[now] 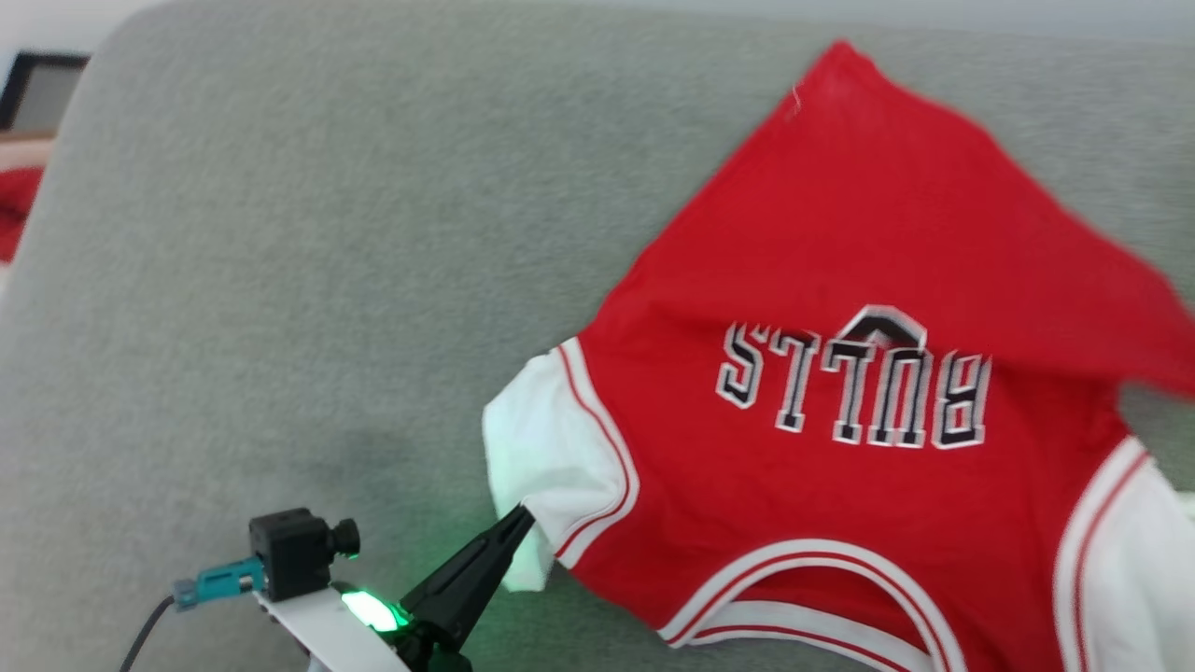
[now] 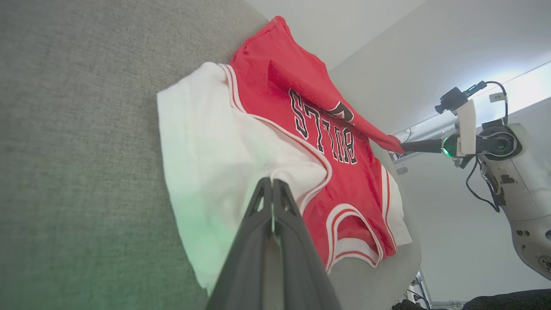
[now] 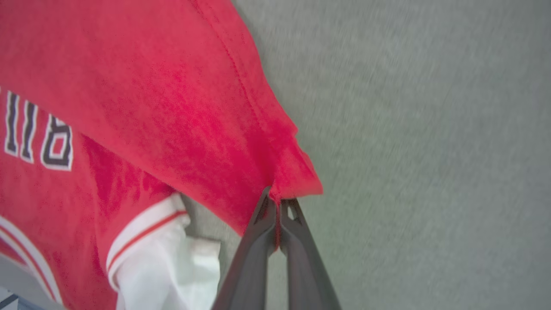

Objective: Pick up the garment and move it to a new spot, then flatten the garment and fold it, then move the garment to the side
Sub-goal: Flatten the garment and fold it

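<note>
While both grippers pinch cloth, the spreading looks only half done. The left gripper (image 1: 523, 519) has its dark fingers pressed together on the edge of a white sleeve (image 1: 541, 448), low on the grey surface (image 1: 280, 280). The right gripper (image 3: 277, 201) is likewise clamped, on a red hem corner (image 3: 297, 181) raised a little off the surface.

The garment (image 1: 840, 467) lies lettering-up on the right part of the grey surface, collar toward the robot. Its lower body is doubled over the chest, hiding part of the number above the lettering.

I judge this to be the flattening step. The next move calls for the right gripper to draw its corner away from the collar until the fold opens, while the left gripper anchors the sleeve so the cloth tightens and does not slide.

Room is uneven. Bare grey stretches wide to the robot's left and beyond the garment. On the right, the other white sleeve (image 2: 396, 202) sits close to the surface's edge (image 2: 413, 258) in the left wrist view, so a pull that way risks cloth spilling over. A small red cloth (image 1: 14, 210) lies off the surface at far left.
</note>
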Motion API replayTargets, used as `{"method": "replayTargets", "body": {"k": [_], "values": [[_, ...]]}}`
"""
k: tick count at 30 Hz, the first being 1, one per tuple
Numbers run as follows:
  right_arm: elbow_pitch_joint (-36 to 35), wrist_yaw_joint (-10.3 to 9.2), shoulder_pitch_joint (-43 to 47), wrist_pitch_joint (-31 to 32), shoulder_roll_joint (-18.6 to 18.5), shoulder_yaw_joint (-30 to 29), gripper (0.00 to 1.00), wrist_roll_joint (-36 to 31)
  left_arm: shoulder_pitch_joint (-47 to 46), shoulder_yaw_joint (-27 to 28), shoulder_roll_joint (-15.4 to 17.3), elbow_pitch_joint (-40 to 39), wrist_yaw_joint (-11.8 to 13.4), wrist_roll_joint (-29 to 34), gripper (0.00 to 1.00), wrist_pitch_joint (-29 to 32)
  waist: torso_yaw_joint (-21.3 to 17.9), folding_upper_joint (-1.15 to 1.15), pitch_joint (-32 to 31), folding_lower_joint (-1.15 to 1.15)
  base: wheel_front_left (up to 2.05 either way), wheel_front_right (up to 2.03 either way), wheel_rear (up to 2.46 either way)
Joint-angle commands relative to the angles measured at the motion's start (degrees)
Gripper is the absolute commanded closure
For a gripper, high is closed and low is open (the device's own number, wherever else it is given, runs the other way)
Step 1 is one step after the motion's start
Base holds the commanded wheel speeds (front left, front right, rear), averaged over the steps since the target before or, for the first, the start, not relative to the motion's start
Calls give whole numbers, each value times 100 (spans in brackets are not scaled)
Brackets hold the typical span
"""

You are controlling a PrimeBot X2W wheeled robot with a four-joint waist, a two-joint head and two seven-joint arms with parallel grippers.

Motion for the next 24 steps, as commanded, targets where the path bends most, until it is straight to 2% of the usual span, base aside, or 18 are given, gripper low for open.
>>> {"method": "replayTargets", "body": {"k": [1,6,13,16,21,22,23,24], "values": [[-237,0,412,67,-18,-131,100,74,91,40,33,-28,12,45,100,3,-376,0,-329,0,0,0,0],[-953,0,1543,200,107,-444,100,110,151,125,80,-54,12,78,100,3,-465,0,-370,0,0,0,0],[-2062,0,3220,330,695,-556,100,-84,213,235,104,-92,12,114,100,3,-529,0,-368,0,0,0,0],[-2326,0,3566,339,940,-511,100,-158,215,243,95,-100,12,139,100,3,-541,0,-362,0,0,0,0],[-2506,0,3661,319,1153,-443,100,-345,171,200,114,-92,12,159,100,2,-547,0,-403,0,0,0,0],[-2521,0,3611,259,1198,-492,63,-366,166,196,114,-84,12,156,100,2,-546,0,-414,0,0,0,0],[-2551,0,3558,216,1239,-544,16,-353,167,195,114,-79,12,149,100,2,-546,0,-428,0,0,0,0],[-2597,0,3503,185,1273,-631,0,-297,176,195,115,-79,12,144,100,2,-545,0,-443,0,0,0,0]]}}
